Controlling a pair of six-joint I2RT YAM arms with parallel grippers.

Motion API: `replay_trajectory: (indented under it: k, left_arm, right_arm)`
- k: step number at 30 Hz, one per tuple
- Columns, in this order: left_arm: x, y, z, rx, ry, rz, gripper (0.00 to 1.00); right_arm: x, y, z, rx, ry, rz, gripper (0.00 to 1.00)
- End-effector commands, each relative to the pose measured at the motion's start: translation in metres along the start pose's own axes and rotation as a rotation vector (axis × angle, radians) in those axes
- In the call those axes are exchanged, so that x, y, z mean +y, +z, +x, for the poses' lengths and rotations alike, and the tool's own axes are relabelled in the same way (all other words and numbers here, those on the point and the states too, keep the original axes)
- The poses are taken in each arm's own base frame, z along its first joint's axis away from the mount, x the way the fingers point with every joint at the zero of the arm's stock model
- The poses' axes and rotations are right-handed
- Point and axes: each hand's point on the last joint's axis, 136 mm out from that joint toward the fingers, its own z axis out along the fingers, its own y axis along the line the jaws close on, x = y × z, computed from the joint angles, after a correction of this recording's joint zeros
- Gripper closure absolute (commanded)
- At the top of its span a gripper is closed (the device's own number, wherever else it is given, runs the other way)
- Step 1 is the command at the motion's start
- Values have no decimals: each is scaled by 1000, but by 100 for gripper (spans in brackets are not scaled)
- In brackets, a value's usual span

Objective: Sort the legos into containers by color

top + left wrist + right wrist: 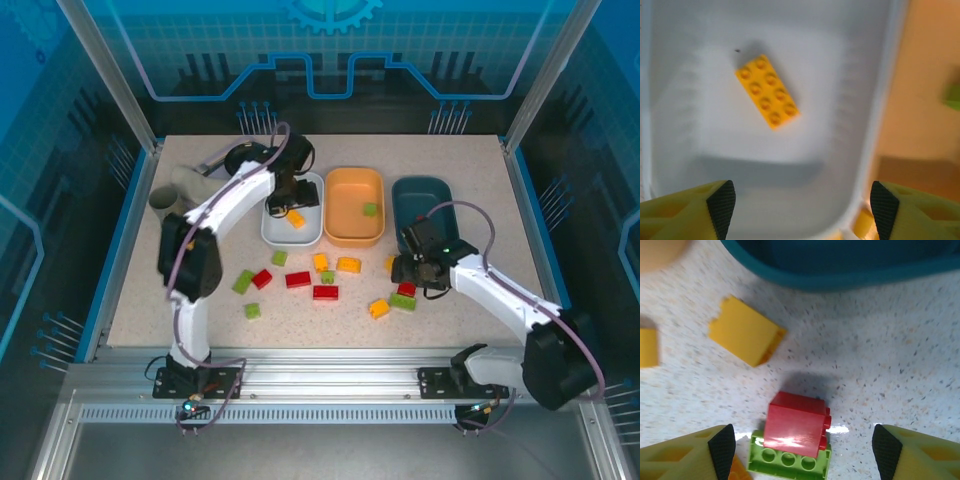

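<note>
Starting left: left pincer [285,195] hangs over the white tray [270,236], fingers spread wide, gripping nothing. One yellow brick [767,91] lies flat on the tray floor, ahead of the fingertips, long axis diagonal in the wrist view. The orange tray [340,226] next door holds a small green brick [370,209]. Loose bricks [298,279] are scattered on the counter [150,290] between the arms.

Right pincer [412,268] sits low over the counter just short of the teal tray [420,195], also spread open and empty. Key relation: the red brick [796,422] is straight below it, between the fingers, a touch left of centre. It looks stacked on a green base brick [790,460] whose long axis runs finger to finger. Right arm is plainly nearer.

My read: drop straight down and close on red alone. The risk is the green base lifting with it. The teal tray is dead ahead, so it's a short carry.
</note>
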Motion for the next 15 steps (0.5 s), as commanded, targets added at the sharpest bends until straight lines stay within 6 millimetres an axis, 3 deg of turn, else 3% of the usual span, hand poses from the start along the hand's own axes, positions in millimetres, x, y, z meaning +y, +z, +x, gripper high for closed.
replay_trajectory:
  k: [1, 8, 15]
  left_arm:
    - [-33, -46, 27, -54, -38, 247, 23]
    - [-26, -58, 111, 20, -72, 364, 19]
    - [-15, -58, 145, 36, -70, 367, 20]
  right_arm:
    - [-3, 15, 9, 52, 18, 9, 25]
    - [0, 40, 13, 106, 39, 16, 31]
    - [2, 52, 14, 116, 77, 15, 49]
